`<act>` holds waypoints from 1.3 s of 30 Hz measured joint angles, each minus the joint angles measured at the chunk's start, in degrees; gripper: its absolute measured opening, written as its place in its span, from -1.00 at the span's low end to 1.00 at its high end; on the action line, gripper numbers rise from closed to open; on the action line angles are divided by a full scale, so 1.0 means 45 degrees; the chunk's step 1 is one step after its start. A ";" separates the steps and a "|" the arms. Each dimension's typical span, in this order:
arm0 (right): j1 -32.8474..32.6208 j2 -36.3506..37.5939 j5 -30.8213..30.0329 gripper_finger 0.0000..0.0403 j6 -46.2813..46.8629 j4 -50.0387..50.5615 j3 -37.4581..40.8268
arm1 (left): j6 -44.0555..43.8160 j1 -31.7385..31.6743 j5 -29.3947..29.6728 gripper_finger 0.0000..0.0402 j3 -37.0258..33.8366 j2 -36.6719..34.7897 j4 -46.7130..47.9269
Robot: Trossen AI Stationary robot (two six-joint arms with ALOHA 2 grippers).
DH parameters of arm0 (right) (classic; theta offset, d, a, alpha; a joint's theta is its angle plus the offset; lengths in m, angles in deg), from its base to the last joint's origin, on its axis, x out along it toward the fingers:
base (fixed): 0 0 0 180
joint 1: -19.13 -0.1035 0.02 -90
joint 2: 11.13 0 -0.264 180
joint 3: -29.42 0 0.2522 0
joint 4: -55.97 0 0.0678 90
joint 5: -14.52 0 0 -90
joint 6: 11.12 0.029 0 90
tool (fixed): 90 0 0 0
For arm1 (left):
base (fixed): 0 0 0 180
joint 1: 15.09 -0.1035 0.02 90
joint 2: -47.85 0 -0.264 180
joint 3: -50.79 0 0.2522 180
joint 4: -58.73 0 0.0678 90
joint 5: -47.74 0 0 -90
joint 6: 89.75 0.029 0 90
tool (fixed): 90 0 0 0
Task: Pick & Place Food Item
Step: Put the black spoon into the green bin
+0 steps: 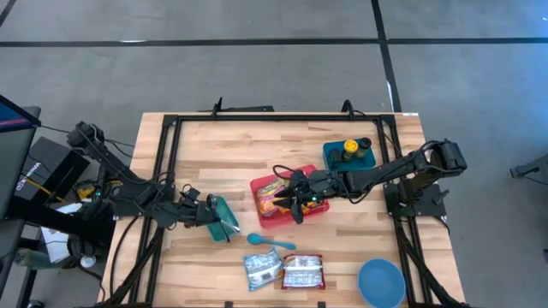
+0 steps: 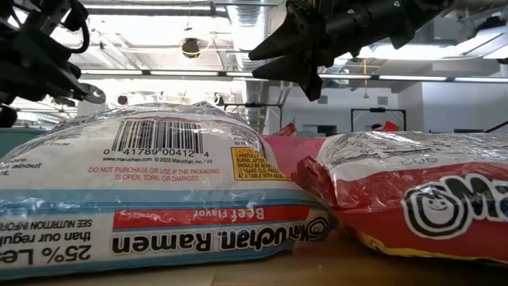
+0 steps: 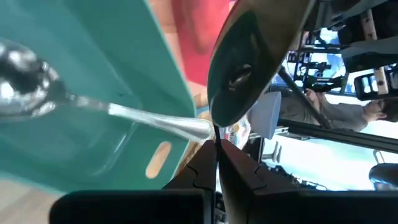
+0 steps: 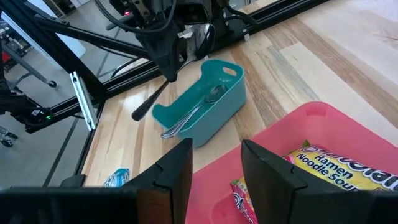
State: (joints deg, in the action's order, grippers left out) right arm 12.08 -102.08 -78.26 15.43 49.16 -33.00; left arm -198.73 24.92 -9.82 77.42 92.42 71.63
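glossy ramen packets (image 2: 159,199), wood table (image 1: 257,145)

Tray (image 1: 260,185) sits mid-table with two ramen packs (image 1: 274,195) in it. Spoon bin (image 1: 224,217) at its 8 o'clock, two more packs (image 1: 282,271) at 6, bowl (image 1: 381,282) at 4, bottle bin (image 1: 336,154) at 2.

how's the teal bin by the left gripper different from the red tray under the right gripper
The teal bin is narrow and deep, while the red tray is wider and shallow. The bin holds a metal spoon; the tray holds two ramen packets. The left gripper is shut at the bin; the right gripper hangs open above the tray. Both sit on the wooden table.
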 joint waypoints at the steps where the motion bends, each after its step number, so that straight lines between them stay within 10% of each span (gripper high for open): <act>1: 0.0000 0.0000 0.0000 -0.35 0.0000 0.0000 0.0000 | -0.0169 0.0000 -0.0022 -0.99 0.0000 0.0021 -0.0029; 17: 0.0000 0.0010 0.0000 -0.35 0.0889 0.0386 0.0005 | 0.0895 -0.0243 0.0386 -0.99 0.0000 0.0041 -0.0102; 28: 0.0265 0.0074 0.0474 -0.35 -0.2994 -0.0522 0.0010 | 0.0925 -0.0243 0.0395 -0.99 0.0000 0.0041 -0.0098; 39: 0.1134 0.3848 0.1593 -0.71 -0.4203 0.2586 0.0795 | 0.0929 -0.0243 0.0400 -0.99 0.0000 0.0041 -0.0010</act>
State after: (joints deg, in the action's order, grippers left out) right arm 17.18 -84.77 -71.10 -3.49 60.79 -29.42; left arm -194.55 23.83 -8.02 77.42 92.60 71.59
